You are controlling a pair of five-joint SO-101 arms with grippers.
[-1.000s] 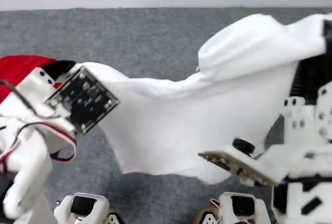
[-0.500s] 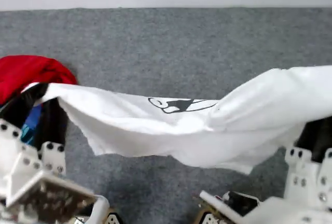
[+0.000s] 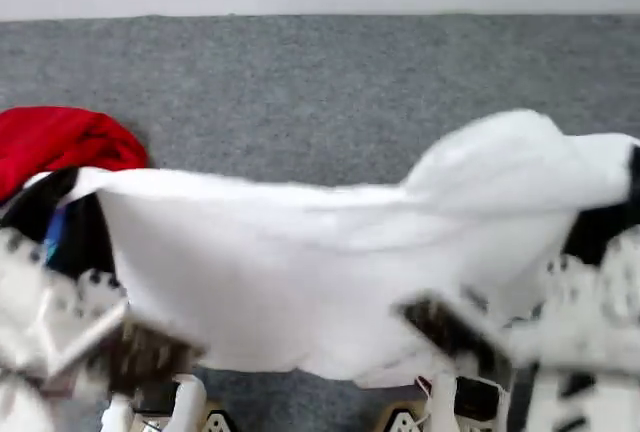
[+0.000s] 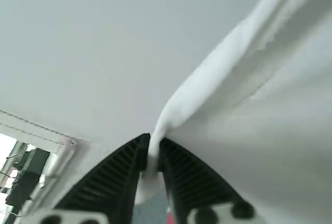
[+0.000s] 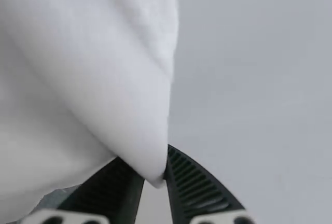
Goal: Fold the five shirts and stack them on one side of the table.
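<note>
Hanging over the wide grey desk with its felt-like top, a big white shirt of soft cloth is held up in the air between the two arms. Its long way runs from side to side, from one arm to the other. The top edge is pulled almost flat near the left arm and puffs up into a round hump near the right arm. The rest hangs down like a sheet toward the near edge of the desk. It hides a lot of the desk.

A red shirt of crumpled cloth lies in a heap on the desk, right by the end of the white shirt that the left arm holds. The picture's edge cuts part of it off.

The left arm and the right arm are white and black, and both look smeared in the high view, so their parts are hard to make out there.

The left fingers are black and ribbed. They are pressed almost together and pinch a bunched fold of the white shirt, with a small bit of cloth poking out below the tips.

The right fingers are pressed together. They pinch a thick, rounded corner of the white shirt.
</note>
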